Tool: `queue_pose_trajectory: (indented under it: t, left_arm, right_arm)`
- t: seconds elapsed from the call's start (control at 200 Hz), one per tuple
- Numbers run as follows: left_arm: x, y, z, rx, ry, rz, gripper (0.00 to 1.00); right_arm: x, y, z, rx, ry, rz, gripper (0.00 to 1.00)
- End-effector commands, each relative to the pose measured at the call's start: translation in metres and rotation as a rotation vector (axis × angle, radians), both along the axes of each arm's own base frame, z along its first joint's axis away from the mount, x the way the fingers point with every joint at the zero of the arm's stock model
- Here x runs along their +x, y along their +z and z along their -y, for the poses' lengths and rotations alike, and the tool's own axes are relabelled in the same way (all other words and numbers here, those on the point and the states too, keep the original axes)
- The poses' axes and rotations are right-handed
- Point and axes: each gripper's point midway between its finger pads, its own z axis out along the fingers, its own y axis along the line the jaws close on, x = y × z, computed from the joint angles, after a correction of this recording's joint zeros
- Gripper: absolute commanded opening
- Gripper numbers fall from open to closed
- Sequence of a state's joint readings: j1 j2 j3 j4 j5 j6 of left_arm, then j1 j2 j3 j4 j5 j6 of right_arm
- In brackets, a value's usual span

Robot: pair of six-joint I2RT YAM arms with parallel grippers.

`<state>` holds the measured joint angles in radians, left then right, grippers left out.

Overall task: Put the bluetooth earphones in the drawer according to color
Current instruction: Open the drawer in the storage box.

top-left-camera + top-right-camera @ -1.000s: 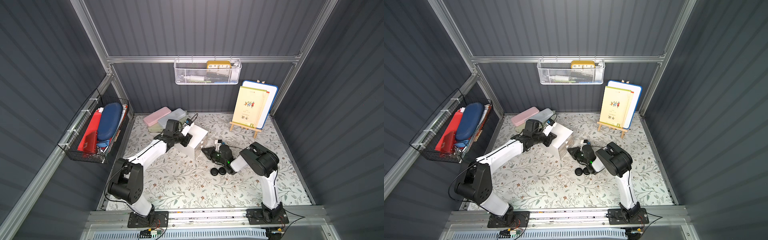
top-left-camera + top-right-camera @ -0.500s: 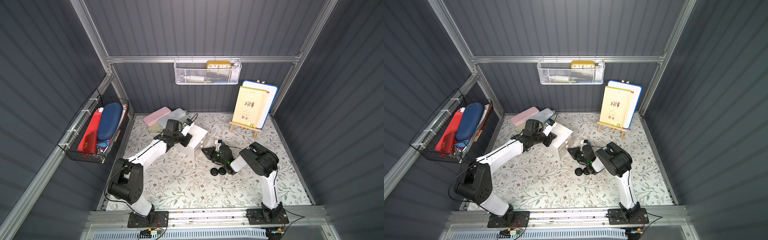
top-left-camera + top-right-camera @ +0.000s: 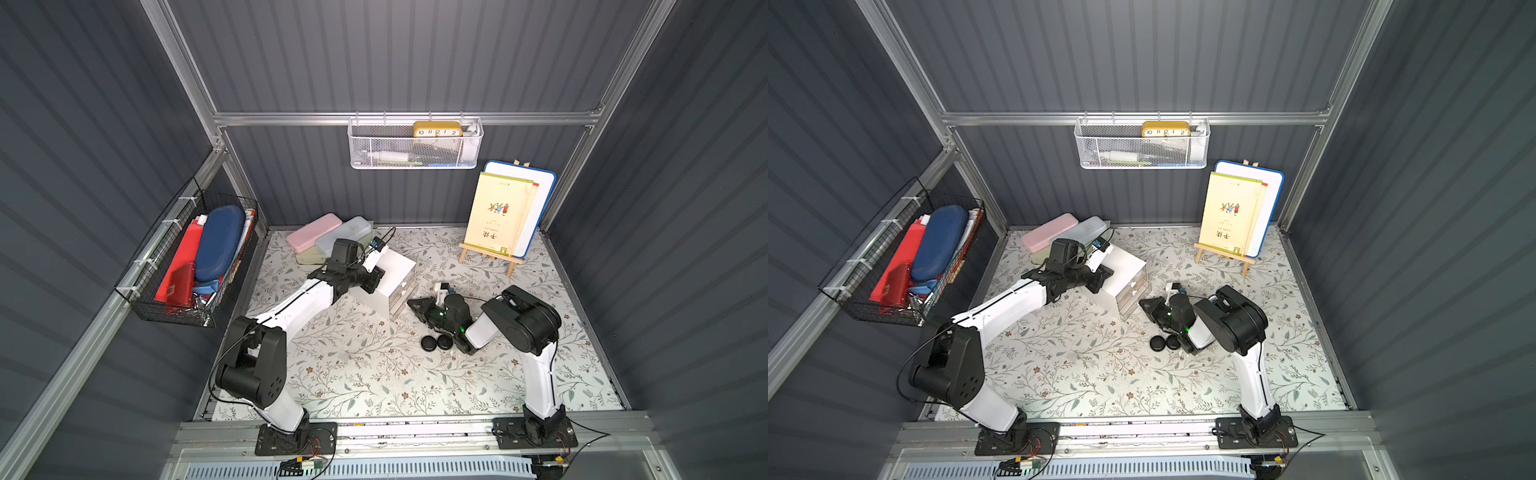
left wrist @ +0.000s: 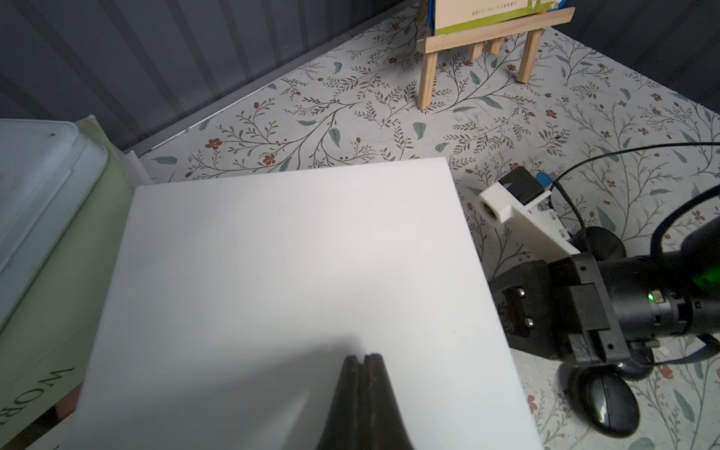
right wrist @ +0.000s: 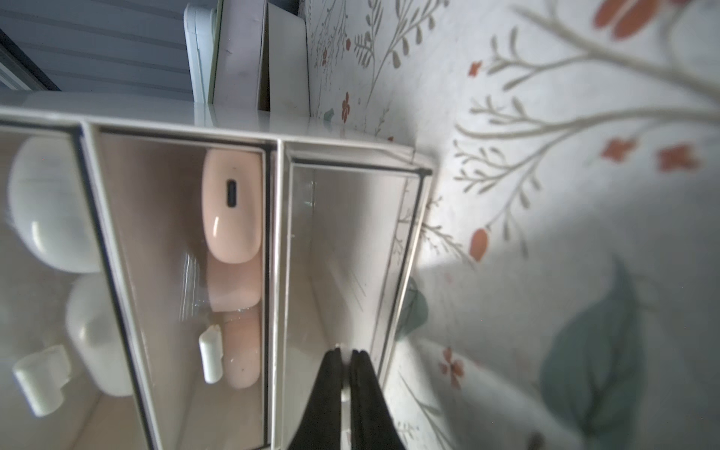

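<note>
- The left pincer point(image 4: 360, 360) has its fingers together, the tips resting on the flat white top of the cabinet point(image 4: 292, 253). It appears to be holding the cabinet down. A steady push straight down should stop the cabinet sliding when a drawer is pulled.
- The cabinet stands toward the back edge of the desk point(image 3: 353, 374), left of its middle, with its drawer fronts facing the right arm. The white cases point(image 5: 46, 206) lie in the top drawer and the pink cases point(image 5: 232, 206) in the middle one. The bottom drawer point(image 5: 343, 253) is empty and is pulled out a little.
- The right pincer point(image 5: 346, 354) is clamped on the small white handle point(image 5: 345, 391) of the bottom drawer. The pull should run level and straight out from the cabinet, slowly. It should go far enough to leave room for a case, but not so far that the drawer comes free.
- Two black cases point(image 3: 428, 343) lie side by side near the middle of the desk, just beside the right arm. A third cannot be made out in the top views. By colour, they likely belong in the empty bottom drawer.
- Compared with a second earlier, the right arm has moved back a little. The left arm, the cabinet and the black cases sit where they were, and the drawer has started to slide.
</note>
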<state>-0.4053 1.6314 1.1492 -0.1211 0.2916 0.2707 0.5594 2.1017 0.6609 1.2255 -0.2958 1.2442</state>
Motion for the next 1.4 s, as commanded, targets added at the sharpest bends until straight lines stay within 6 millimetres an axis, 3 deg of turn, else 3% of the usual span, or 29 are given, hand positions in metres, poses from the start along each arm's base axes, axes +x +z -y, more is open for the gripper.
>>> queue_pose_trajectory:
  t: [0.0, 0.781, 1.036, 1.396]
  left_arm:
    - [-0.005, -0.001, -0.001, 0.011, -0.014, -0.002, 0.0]
    - [-0.005, -0.001, -0.001, 0.012, -0.017, -0.004, 0.0]
    - [-0.004, -0.002, -0.001, 0.013, -0.017, -0.005, 0.0]
    - [-0.005, -0.003, -0.001, 0.014, -0.014, -0.008, 0.0]
  right_arm:
    - [-0.018, -0.029, 0.011, -0.07, 0.015, -0.082, 0.0]
    - [-0.056, -0.037, 0.042, -0.126, 0.004, -0.139, 0.0]
    - [-0.052, -0.033, 0.035, -0.113, 0.03, -0.127, 0.0]
    - [-0.046, 0.0, 0.038, -0.243, 0.053, -0.079, 0.34]
